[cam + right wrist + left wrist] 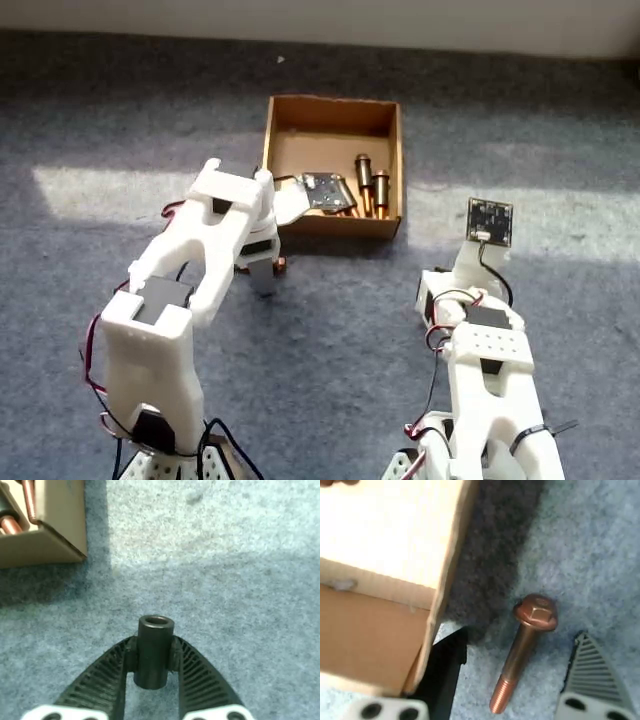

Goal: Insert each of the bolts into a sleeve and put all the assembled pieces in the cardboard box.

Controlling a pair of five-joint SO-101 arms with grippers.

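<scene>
One copper bolt [520,655], hex-flanged head and threaded tip, flat on grey carpet [600,555] just beside the cardboard box [340,226], between the parted jaws of the left gripper [520,632]. Right gripper [153,645] clamped on a dark hollow sleeve [156,625], held upright. At least three coppery pieces [371,185] inside the box; shiny item [325,190] beside them is the left arm's camera board.

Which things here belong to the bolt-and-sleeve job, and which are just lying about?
Job: loose bolt, straddled by the open left gripper; sleeve held by the right gripper; cardboard box; at least three copper pieces inside it.
Lying about: grey carpet.
</scene>
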